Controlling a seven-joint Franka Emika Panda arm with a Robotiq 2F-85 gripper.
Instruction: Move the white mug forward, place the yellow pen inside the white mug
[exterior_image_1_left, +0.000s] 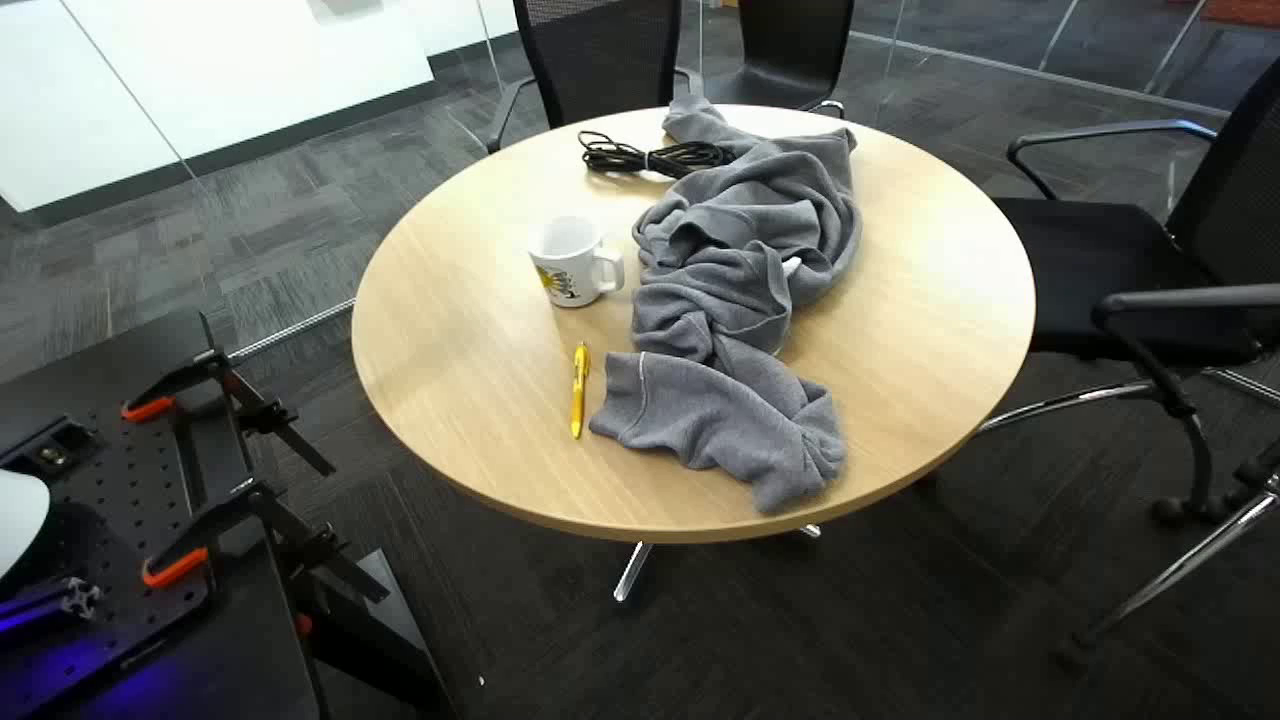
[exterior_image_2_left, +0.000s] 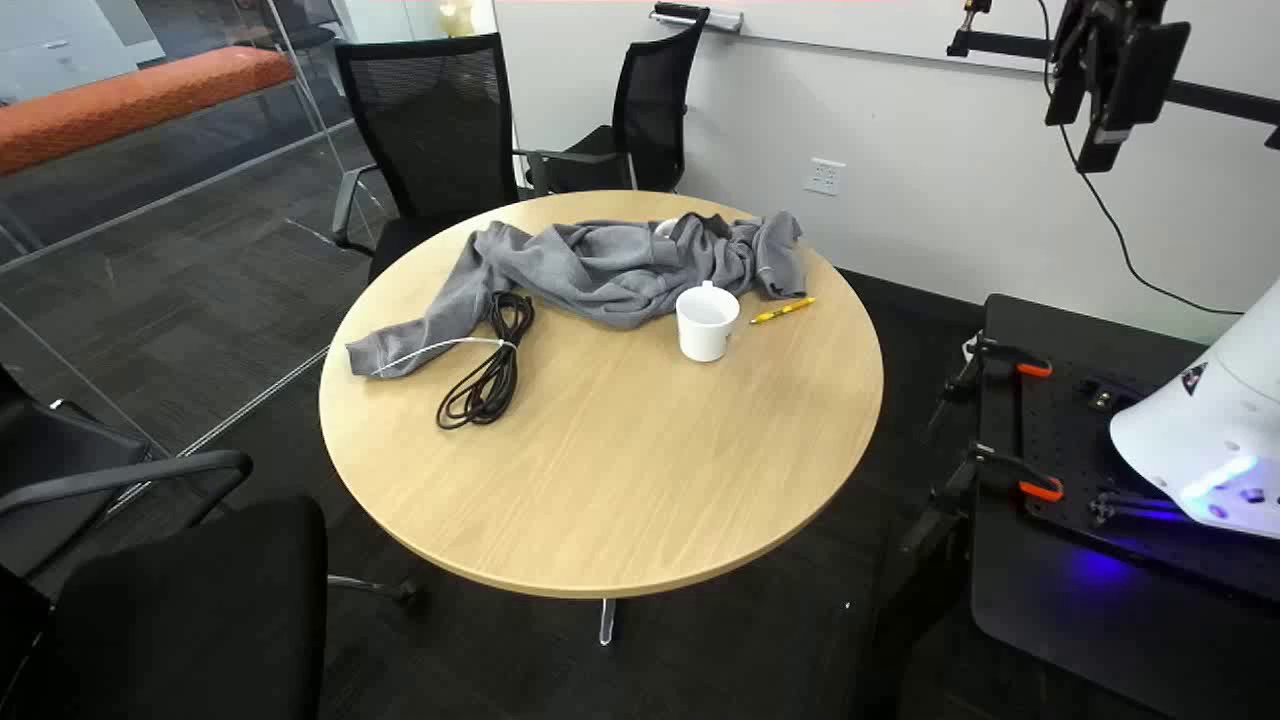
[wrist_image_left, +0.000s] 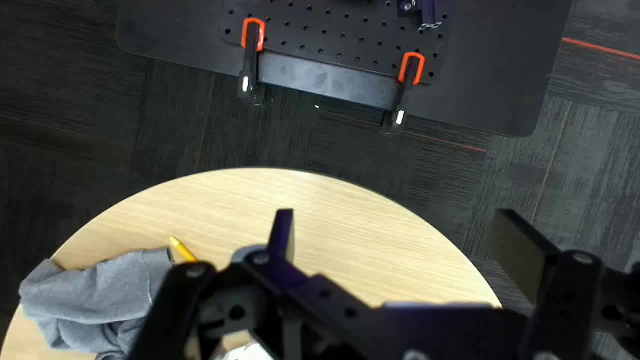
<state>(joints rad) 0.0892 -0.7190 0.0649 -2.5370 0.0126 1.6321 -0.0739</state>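
The claw (wrist_image_left: 396, 220) gapes wide around nothing, higher than the yellow pen (exterior_image_1_left: 580, 392) and white mug (exterior_image_1_left: 567, 268), which it probably partly hides in the wrist view.

A round, pale-wood table (exterior_image_1_left: 450, 360) stands on dark grey patterned carpet (wrist_image_left: 340, 140), with black mesh-backed office chairs (exterior_image_2_left: 430, 125) near it. In an exterior view, a smooth light grey wall (exterior_image_2_left: 930, 190) carries a white rectangular outlet plate (exterior_image_2_left: 825, 176) beneath a broad white panel (exterior_image_2_left: 860, 20). Beyond a clear glass partition (exterior_image_2_left: 302, 80) stands a long, orange, textured bench (exterior_image_2_left: 140, 95). Beside the pale-wood table is a black, round-cornered table (wrist_image_left: 500, 70), part of it lit violet-blue; bright light glares off the pale wood.
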